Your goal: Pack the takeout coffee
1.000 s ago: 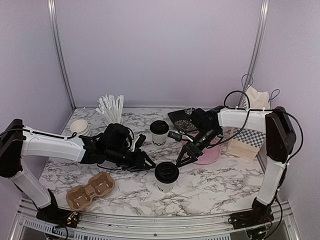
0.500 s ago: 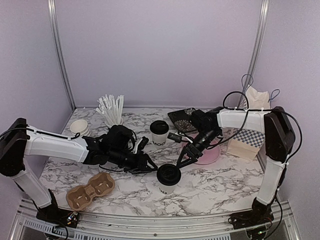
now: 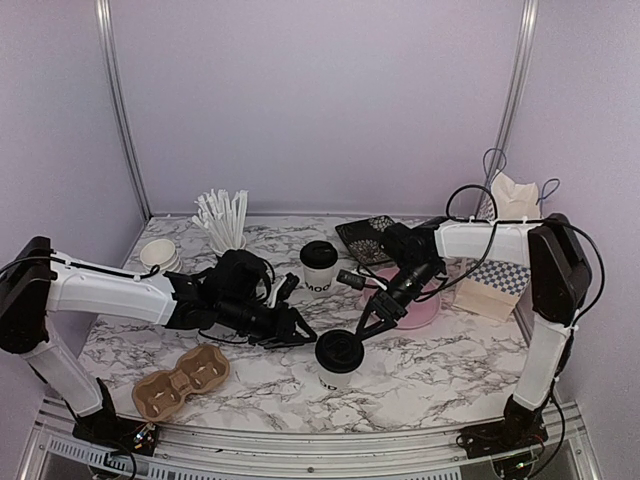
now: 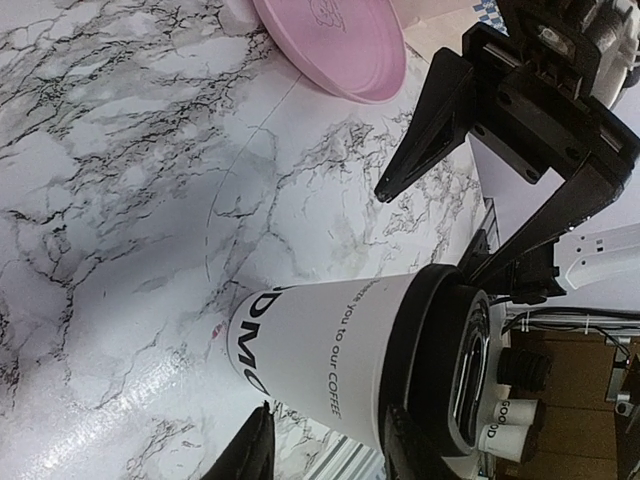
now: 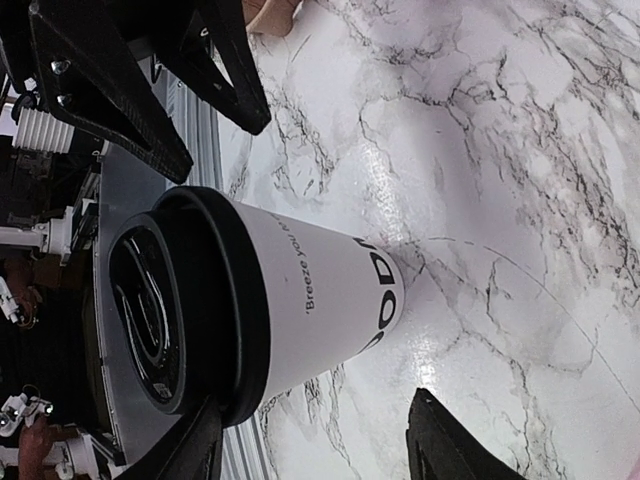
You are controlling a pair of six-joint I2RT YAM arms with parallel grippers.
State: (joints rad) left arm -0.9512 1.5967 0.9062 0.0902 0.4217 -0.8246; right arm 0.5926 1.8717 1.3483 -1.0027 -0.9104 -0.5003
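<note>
Tabletop (image 3: 450, 370) in white marble was seen from above, with both arms reached in over it toward the middle. The left arm (image 3: 110, 290) and right arm (image 3: 480, 240) were each seen down to their bases at the front rail. A paper bag (image 3: 490, 295) with a checkered patch was tucked behind the right arm and only half shown. The pink plate (image 3: 425, 312) was partly covered by that arm's wrist. A brown cup carrier (image 3: 180, 382) was lying flat at the front left.

As for the coffee, the near cup (image 3: 338, 360) was stood upright at the front middle, between the two grippers. The far cup (image 3: 319, 265) was set further back, well apart from it. The lettering on the near cup was wrapped round the side and only partly readable.

The left gripper (image 3: 300, 332) was held part open just left of the near cup, with nothing clamped. In its wrist view the fingertips (image 4: 250, 455) were cropped by the bottom edge, so contact with the cup couldn't be told. The right gripper (image 3: 368, 325) was likewise held unclenched just right of the cup, its fingers (image 5: 450, 440) also cut off.

Against a second earlier, the near cup was found slightly nearer the front edge and further right. The left gripper had been brought in closer. Since half a second ago, barely anything was changed.
</note>
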